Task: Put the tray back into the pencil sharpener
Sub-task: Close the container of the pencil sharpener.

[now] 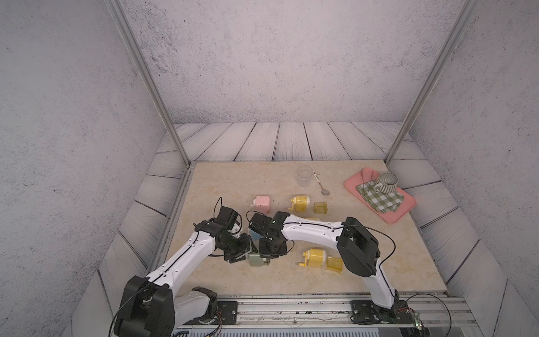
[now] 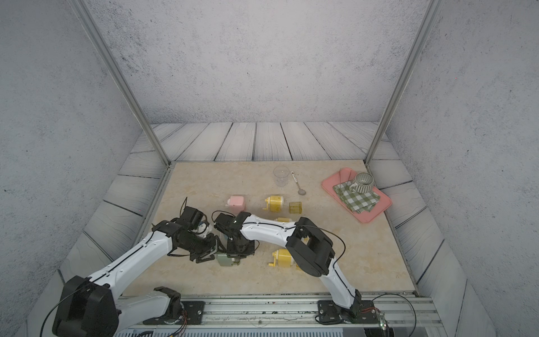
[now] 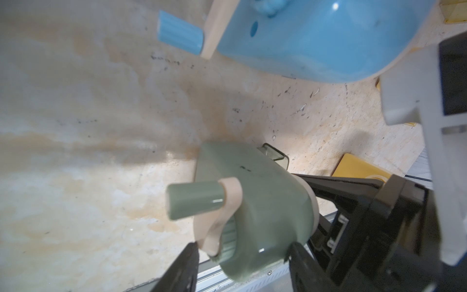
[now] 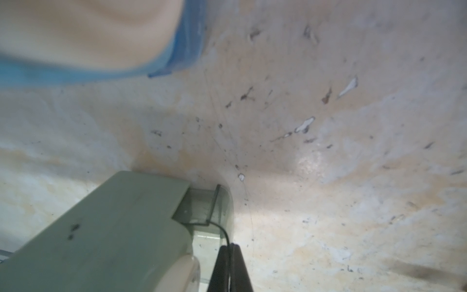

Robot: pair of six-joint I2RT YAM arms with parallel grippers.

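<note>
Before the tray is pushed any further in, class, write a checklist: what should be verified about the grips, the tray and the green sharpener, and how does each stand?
1. Left fingers brace the green sharpener: ok, one on each side of its body.
2. Right fingers hold the tray: ok, shut on its thin wall.
3. Tray started in the slot: ok, its end is inside the opening.
4. Tray fully seated: not ok, part sticks out.
5. Blue sharpener apart from the green one: ok, bare table between them.
6. Green sharpener flat on the table: cannot tell.
</note>
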